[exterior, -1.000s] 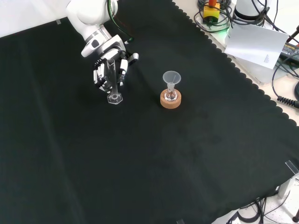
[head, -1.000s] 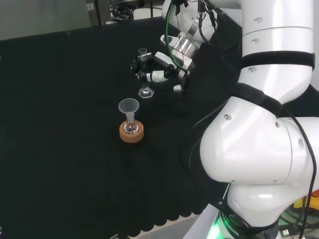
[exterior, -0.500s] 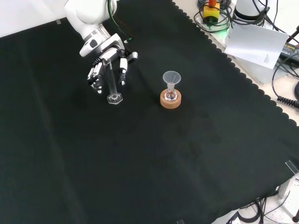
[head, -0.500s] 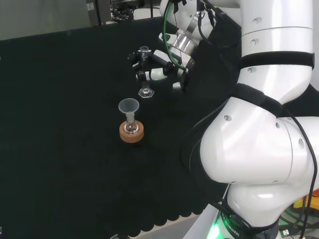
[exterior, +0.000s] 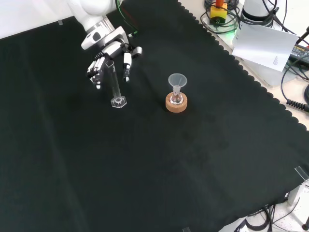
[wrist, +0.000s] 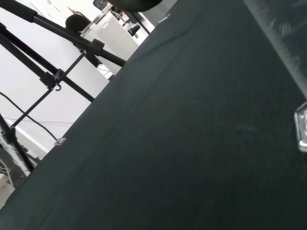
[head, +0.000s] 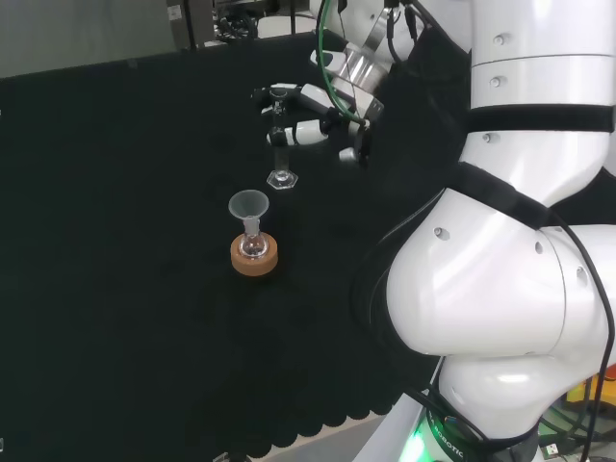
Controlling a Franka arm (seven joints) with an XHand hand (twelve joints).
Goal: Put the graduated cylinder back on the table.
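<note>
A clear graduated cylinder (head: 279, 144) (exterior: 115, 87) stands upright on the black cloth on its hexagonal foot. The hand (head: 306, 114) (exterior: 110, 59) hovers at the cylinder's top with its fingers spread straight around the tube, apart from it. In the wrist view, part of the cylinder (wrist: 283, 43) and its foot show close at the picture's edge.
A small flask with a clear funnel (head: 249, 208) (exterior: 177, 81) in its neck sits on a cork ring (head: 255, 256) (exterior: 175, 103), near the cylinder. The cloth's scalloped edge (exterior: 241, 67) runs along the right of the front view, with cables and paper beyond.
The hand's fingers have uncurled from the cylinder and the hand has barely moved. The cylinder stays standing on the cloth.
</note>
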